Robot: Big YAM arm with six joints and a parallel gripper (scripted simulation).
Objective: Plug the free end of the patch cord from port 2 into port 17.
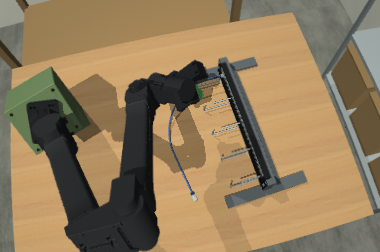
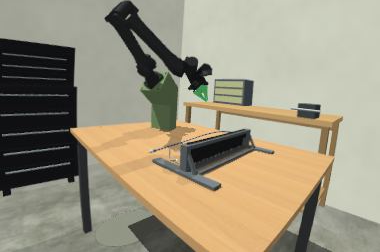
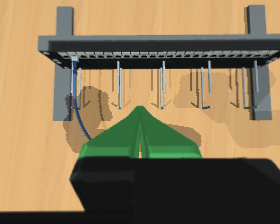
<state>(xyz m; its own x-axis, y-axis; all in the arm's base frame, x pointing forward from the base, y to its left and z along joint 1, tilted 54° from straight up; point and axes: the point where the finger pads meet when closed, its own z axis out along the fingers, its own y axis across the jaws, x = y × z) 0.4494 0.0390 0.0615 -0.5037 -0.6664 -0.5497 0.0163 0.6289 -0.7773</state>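
Observation:
The rack point(image 1: 273, 167) point(image 2: 186, 158) point(image 3: 142, 41) stands upright on its two feet, its row of ports facing the arm's side. The blue patch cord point(image 1: 171, 141) point(image 3: 76, 104) is plugged in near the panel's left end; the port numbers are too small to read. From there it curves toward the arm. Its free end, a pale plug point(image 1: 193, 194) point(image 2: 151, 151), points along the panel near the rack's other end; it is outside the wrist view. My gripper point(image 1: 200, 92) point(image 2: 205, 99) point(image 3: 140, 111) is shut and empty, high above the table in front of the panel.
Thin wire cable guides point(image 1: 218, 130) point(image 3: 162, 85) stick out from the panel's front. The rack's feet point(image 1: 235, 201) point(image 2: 210, 184) point(image 3: 63, 107) reach out on both sides. The green arm base point(image 1: 35, 88) point(image 2: 162, 111) stands across the table point(image 1: 320, 141) point(image 2: 260, 186).

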